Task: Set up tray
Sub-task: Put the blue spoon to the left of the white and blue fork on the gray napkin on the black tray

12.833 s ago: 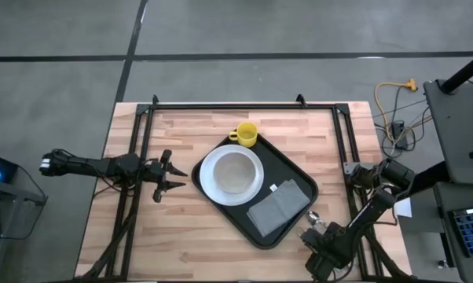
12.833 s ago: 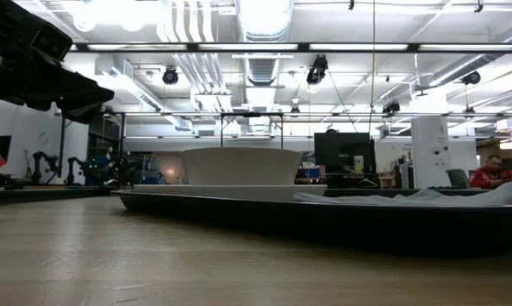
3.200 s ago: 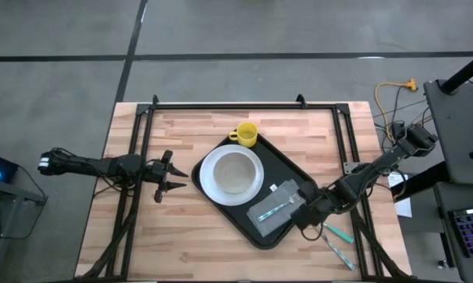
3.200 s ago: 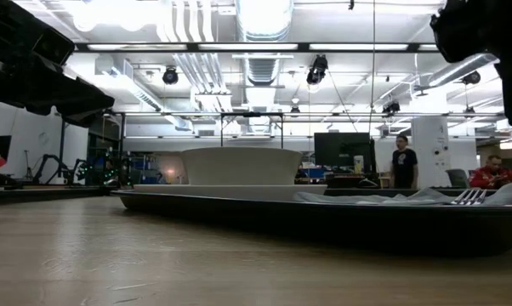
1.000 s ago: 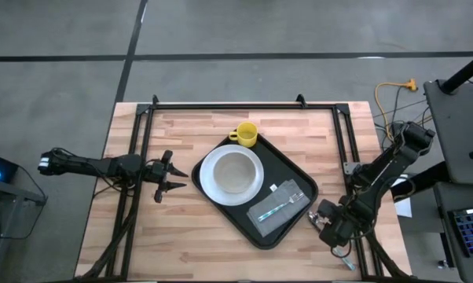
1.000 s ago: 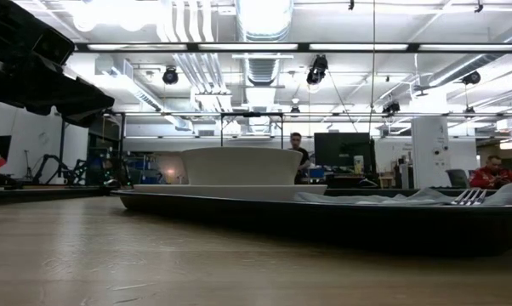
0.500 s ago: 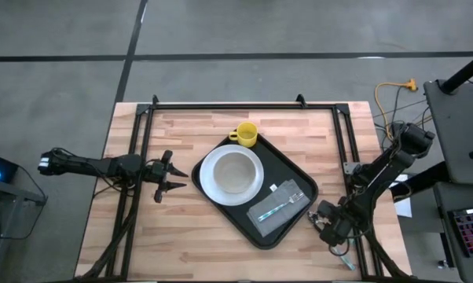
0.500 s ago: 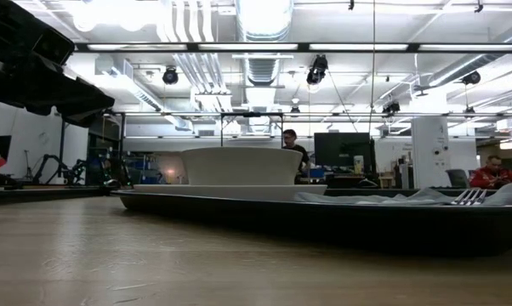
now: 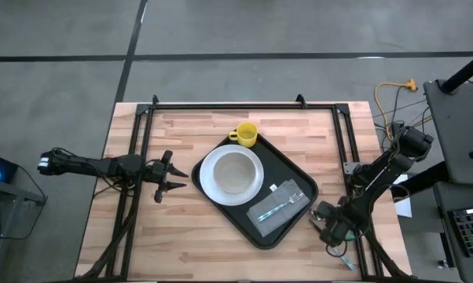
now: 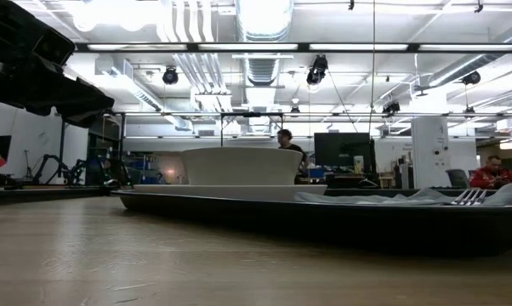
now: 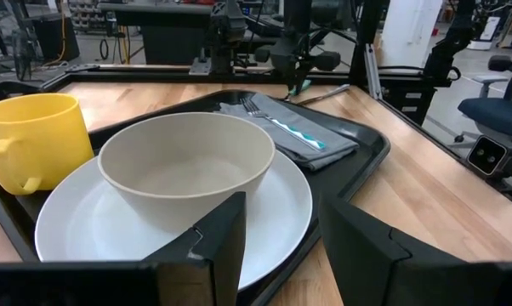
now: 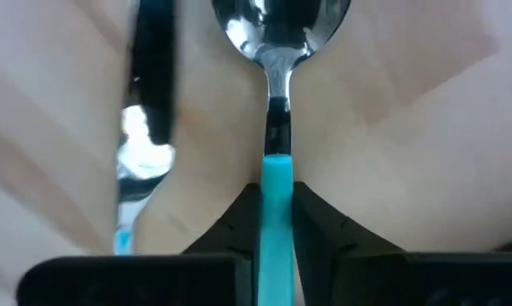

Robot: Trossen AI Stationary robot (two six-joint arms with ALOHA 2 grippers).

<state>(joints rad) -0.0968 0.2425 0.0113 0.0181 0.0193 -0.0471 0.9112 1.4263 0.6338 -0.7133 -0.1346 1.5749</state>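
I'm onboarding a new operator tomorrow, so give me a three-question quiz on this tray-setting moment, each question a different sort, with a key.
1. True or false: the yellow mug stands off the tray, on bare wood.
2. Multiple choice: the right gripper is shut on the teal handle of a: A) fork B) spoon C) knife.
3. Fill in: on the tray, the fork lies on the grey ____.

Key
1. False: the mug stands in the tray's far corner, beside the white plate.
2. B: the spoon, on the table beside the tray, while the left gripper waits open at the table's left.
3. napkin.
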